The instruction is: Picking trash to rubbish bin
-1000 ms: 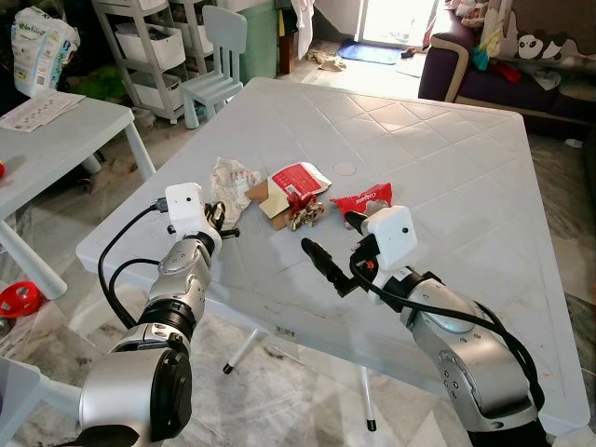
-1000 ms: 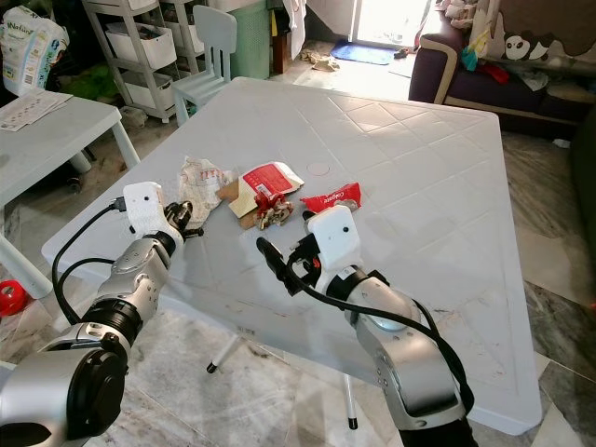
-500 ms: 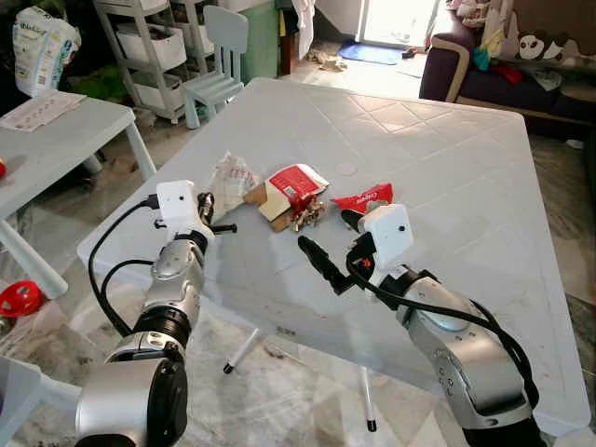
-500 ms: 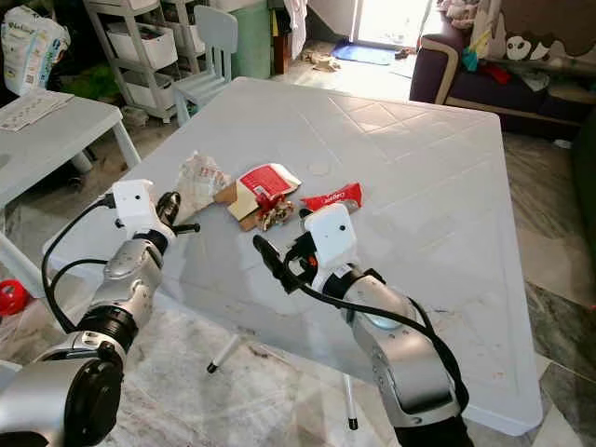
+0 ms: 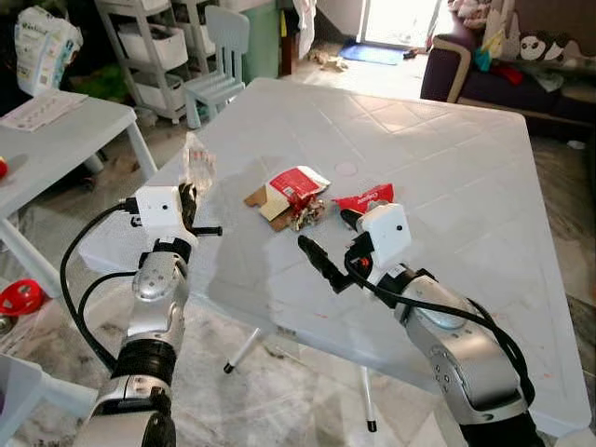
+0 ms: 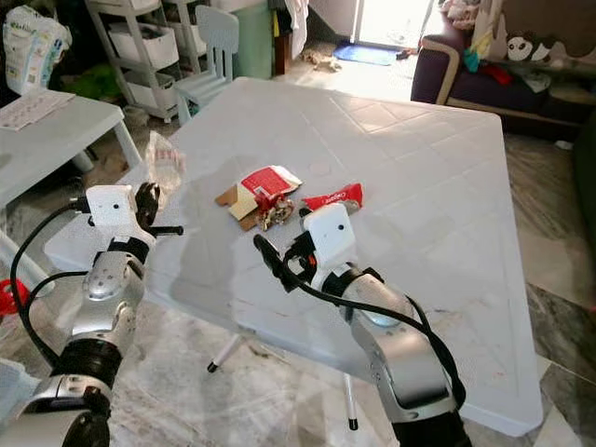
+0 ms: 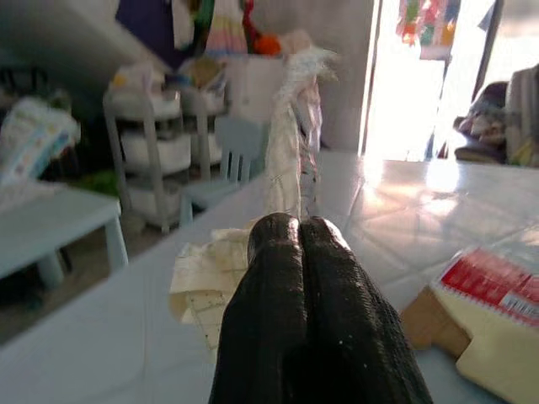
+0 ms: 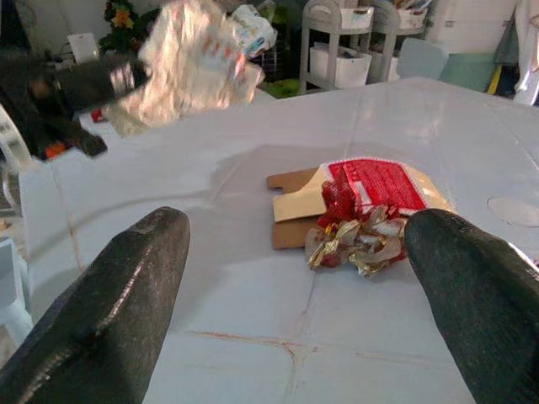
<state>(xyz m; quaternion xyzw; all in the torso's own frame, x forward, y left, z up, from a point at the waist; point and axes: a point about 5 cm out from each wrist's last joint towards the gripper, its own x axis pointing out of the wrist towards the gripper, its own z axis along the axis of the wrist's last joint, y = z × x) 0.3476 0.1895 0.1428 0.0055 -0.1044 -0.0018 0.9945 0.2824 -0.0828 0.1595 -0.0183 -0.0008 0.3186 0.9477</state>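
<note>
Left claw (image 5: 191, 200) pinched shut on crumpled clear wrapper (image 5: 196, 160), red-flecked, lifted off the white tabletop (image 5: 447, 168) at nine o'clock. Carton (image 5: 291, 186) and foil scrap (image 5: 307, 215) lying centre. Right claw (image 5: 328, 253) spread wide, hovering at five o'clock of those.

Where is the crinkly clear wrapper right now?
The crinkly wrapper is pinched in the left gripper, lifted above the white table's left edge, left of the red-and-white packet.
</note>
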